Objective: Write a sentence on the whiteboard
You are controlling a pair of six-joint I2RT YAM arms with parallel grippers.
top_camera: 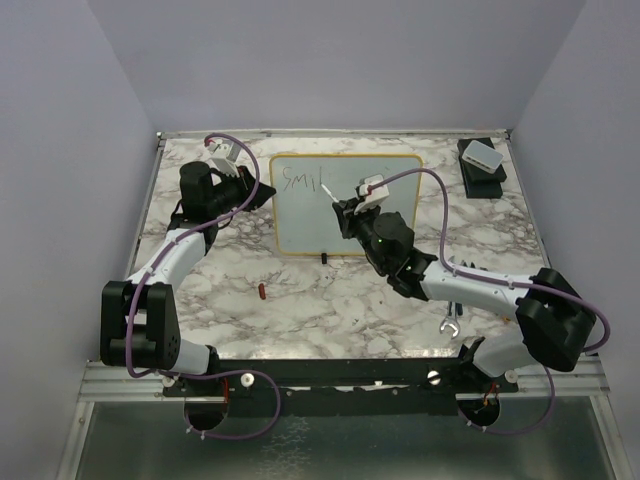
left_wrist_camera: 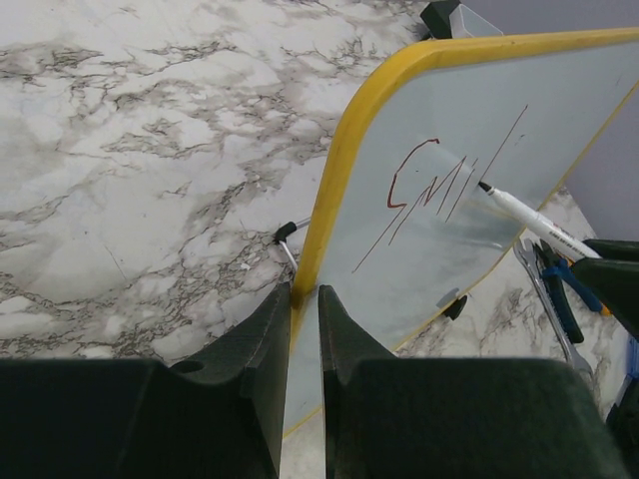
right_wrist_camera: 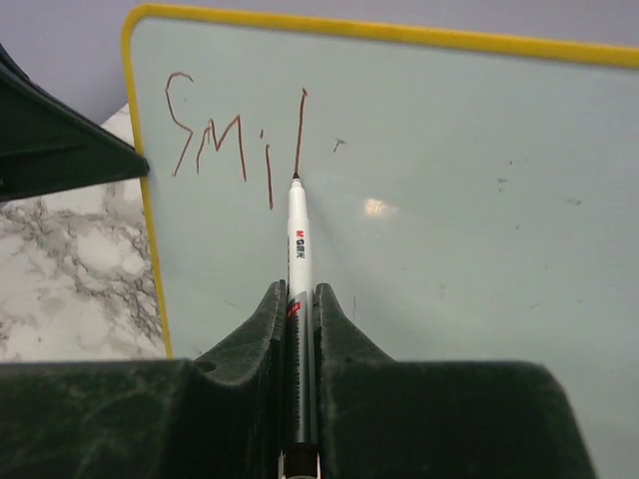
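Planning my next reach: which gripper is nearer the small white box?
Right. The right gripper holds the marker over the whiteboard, left of the white box; the left gripper clamps the board's left rim, farther off.

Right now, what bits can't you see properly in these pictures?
Top view: the small red thing on the table is too small to name.
Right wrist view: the back end of the marker is buried between the fingers of the right gripper; the right side of the whiteboard runs off the picture edge.
Left wrist view: the tools past the whiteboard are partly covered by a dark arm part.
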